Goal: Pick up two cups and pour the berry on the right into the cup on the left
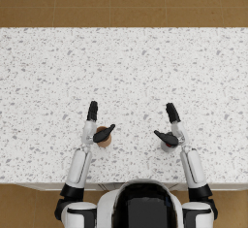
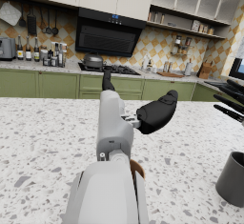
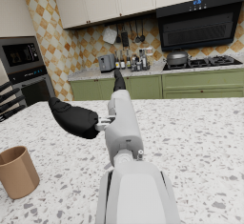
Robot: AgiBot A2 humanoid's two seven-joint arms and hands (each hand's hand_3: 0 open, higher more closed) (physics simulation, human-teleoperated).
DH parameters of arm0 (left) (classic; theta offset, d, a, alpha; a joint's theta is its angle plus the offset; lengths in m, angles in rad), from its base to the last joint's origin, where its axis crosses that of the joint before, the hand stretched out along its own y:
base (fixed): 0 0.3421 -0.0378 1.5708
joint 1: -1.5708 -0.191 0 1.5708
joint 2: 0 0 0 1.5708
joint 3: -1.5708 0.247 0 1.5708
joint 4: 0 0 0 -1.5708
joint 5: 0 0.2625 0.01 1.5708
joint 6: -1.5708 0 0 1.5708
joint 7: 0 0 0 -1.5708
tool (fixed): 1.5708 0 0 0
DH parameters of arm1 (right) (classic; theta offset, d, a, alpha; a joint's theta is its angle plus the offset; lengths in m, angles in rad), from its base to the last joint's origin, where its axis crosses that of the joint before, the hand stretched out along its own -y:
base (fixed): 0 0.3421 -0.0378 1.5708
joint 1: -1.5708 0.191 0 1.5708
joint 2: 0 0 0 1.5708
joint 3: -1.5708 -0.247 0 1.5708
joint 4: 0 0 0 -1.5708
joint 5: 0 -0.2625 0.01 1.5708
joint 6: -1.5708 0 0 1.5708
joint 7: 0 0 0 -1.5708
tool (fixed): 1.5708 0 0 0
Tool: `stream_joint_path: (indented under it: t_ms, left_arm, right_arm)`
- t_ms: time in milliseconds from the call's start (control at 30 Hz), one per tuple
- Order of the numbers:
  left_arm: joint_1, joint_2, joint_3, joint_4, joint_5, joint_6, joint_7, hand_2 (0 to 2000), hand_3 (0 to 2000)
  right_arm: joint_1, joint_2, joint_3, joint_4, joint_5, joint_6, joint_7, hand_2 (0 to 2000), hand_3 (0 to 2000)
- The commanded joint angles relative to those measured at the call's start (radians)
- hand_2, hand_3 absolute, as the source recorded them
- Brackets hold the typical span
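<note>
On the speckled kitchen counter point(image 1: 126, 67), the brown cup point(image 1: 103, 138) stands upright at three o'clock of the open, empty left hand point(image 1: 95, 125); the grey cup point(image 1: 168, 146) stands at nine o'clock of the open, empty right hand point(image 1: 170, 126).

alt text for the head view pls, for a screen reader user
Seen from above, the robot's left hand and right hand are open on a speckled white countertop, each beside a cup and holding nothing. A brown cup stands by the left hand, a grey cup by the right. Brown tiled floor lies beyond the counter.
</note>
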Motion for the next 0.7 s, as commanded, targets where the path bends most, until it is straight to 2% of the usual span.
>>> stream_joint_path:
  t_ms: [33,500,533,600,700]
  left_arm:
    - [0.000,0.000,0.000,0.000,0.000,0.000,0.000,0,0]
    - [0.000,0.000,0.000,0.000,0.000,0.000,0.000,0,0]
    - [0.002,0.001,0.030,0.016,0.000,0.000,0.000,0,0]
    - [0.014,0.014,0.020,0.044,0.000,-0.049,-0.049,0,0]
    - [-0.009,0.012,-0.011,0.036,0.000,-0.082,-0.082,0,0]
  right_arm:
    - [0.000,0.000,0.000,0.000,0.000,0.000,0.000,0,0]
    - [0.000,0.000,0.000,0.000,0.000,0.000,0.000,0,0]
    - [0.002,-0.001,0.030,-0.016,0.000,0.000,0.000,0,0]
    - [0.015,-0.015,0.021,-0.023,0.000,-0.048,0.049,0,0]
    - [-0.031,0.000,0.003,0.016,0.000,-0.081,0.082,0,0]
